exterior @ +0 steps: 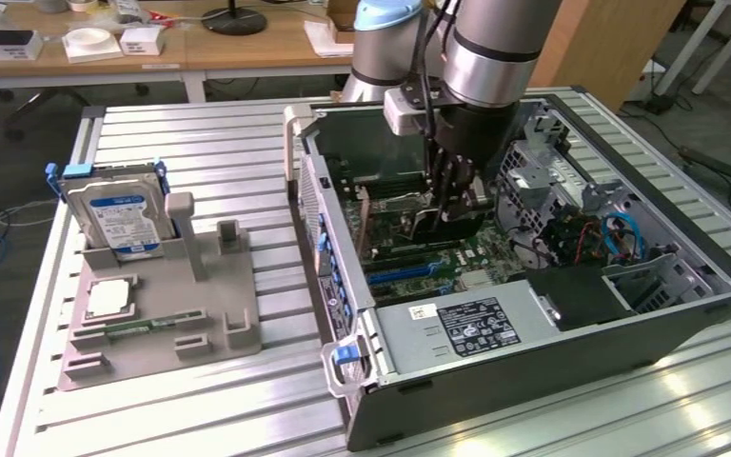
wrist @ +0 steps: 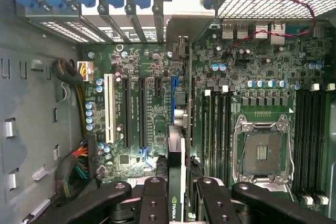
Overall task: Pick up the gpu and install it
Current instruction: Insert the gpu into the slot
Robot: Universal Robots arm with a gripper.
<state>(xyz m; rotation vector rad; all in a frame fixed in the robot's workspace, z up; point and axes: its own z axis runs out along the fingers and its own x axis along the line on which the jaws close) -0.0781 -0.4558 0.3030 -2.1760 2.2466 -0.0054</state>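
Observation:
My gripper (exterior: 457, 202) reaches down into the open computer case (exterior: 670, 314) and is shut on the gpu (exterior: 432, 225), a thin dark card held on edge over the motherboard (exterior: 461, 255). In the wrist view the gpu (wrist: 178, 156) appears edge-on between the two black fingers (wrist: 155, 195), with a green logo near the grip. Its silvery bracket end (wrist: 181, 45) points toward the case's slotted rear wall. The card runs along the blue expansion slot (wrist: 175, 85); whether it touches the slot I cannot tell.
A grey fixture (exterior: 213, 324) at the exterior view's left holds an upright hard drive (exterior: 118, 219) and a square processor chip (exterior: 111, 297). Inside the case are the power supply (exterior: 467, 324), the empty processor socket (wrist: 262, 150), memory slots (wrist: 215, 129) and cable bundles (wrist: 79, 169).

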